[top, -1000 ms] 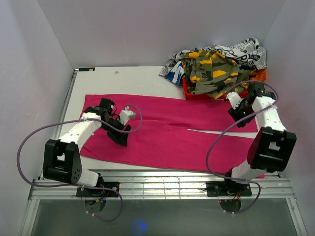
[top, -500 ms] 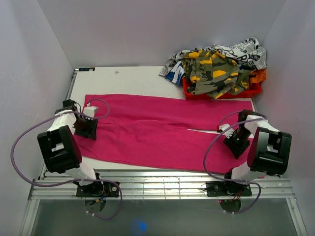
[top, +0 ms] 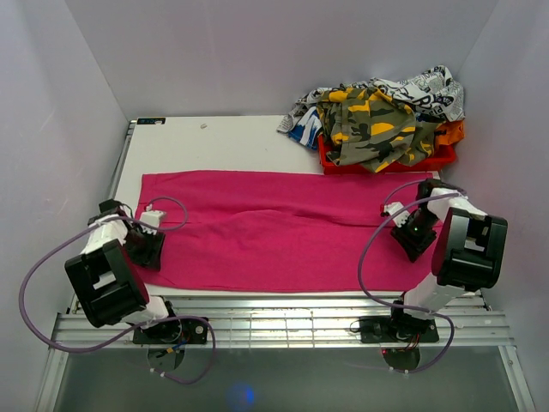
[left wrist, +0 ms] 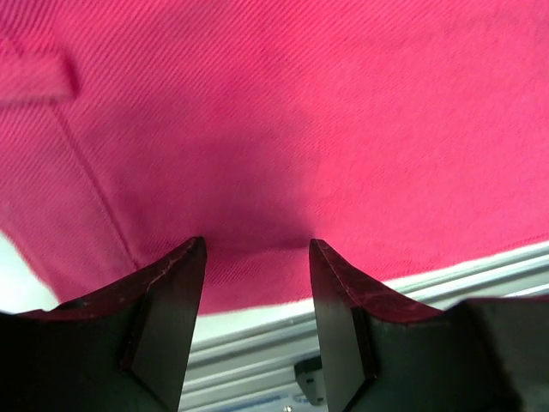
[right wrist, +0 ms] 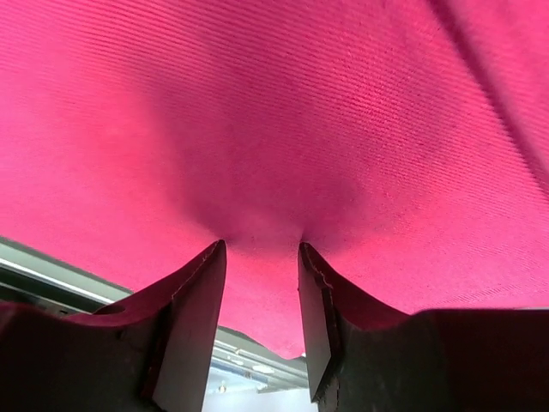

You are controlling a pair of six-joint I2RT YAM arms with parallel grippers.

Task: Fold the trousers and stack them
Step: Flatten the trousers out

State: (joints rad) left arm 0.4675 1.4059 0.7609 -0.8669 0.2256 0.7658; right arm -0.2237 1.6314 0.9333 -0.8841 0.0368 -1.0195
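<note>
Position: the long, plain hot-pink soft-fabric trousers [top: 283, 227] lie flat across the white table [top: 214, 142] as one wide band running left to right.

Edges and room: the band's near edge runs just beside the slatted metal rail [top: 283, 313] at the table's near side. Its left end stops close to the table's left edge. A bare strip of table lies beyond the far edge. At the far right, a red plastic bin [top: 330, 163] heaped with camouflage and printed clothes [top: 377, 116] sits just beyond that edge. Walls close in on the left, far and right sides.

Left gripper [top: 147, 246]: it is low at the near left corner. The wrist view shows its fingers parted over the trousers [left wrist: 300, 129], but whether the left gripper [left wrist: 253, 245] pinches cloth cannot be told. A belt loop [left wrist: 34, 81] shows nearby.

Right gripper [top: 412, 236]: it is low at the right end. Cloth [right wrist: 257, 112] puckers into the right gripper [right wrist: 262, 247], but is not clamped between its parted fingers.

Obscured: both arms cover the band's near corners, and the bin is mostly buried.
</note>
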